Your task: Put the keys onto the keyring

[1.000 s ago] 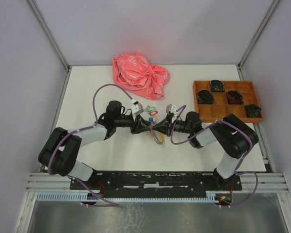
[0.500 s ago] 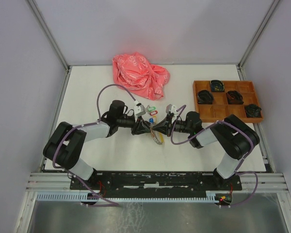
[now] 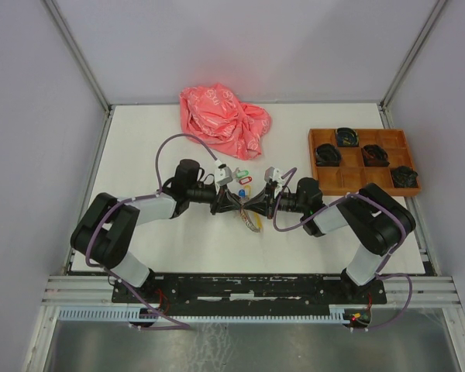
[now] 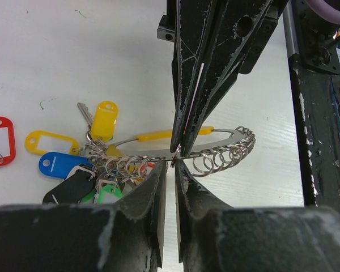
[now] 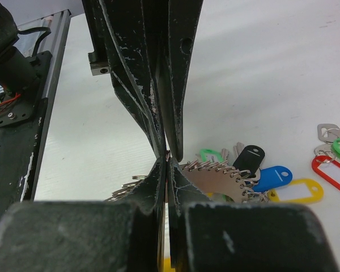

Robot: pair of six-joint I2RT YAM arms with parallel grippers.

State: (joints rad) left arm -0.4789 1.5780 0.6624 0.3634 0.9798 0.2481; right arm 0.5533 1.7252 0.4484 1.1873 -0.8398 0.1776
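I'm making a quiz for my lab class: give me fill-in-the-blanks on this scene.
The wooden tray lies to the ___ of the pink bag.
Beside the green-tagged key lies a second loose key with a ___ tag.
In the bunch on the keyring, the tag between black and yellow ones is ___.
Missing: right, red, blue.

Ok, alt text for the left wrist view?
Left fingers and right fingers meet tip to tip at a silver keyring on a white table. Keys with yellow, blue, black and green tags bunch at its left; a red tag lies apart.

Pink bag [image 3: 223, 120], perhaps plastic (crumpled); wooden tray [image 3: 331, 180]
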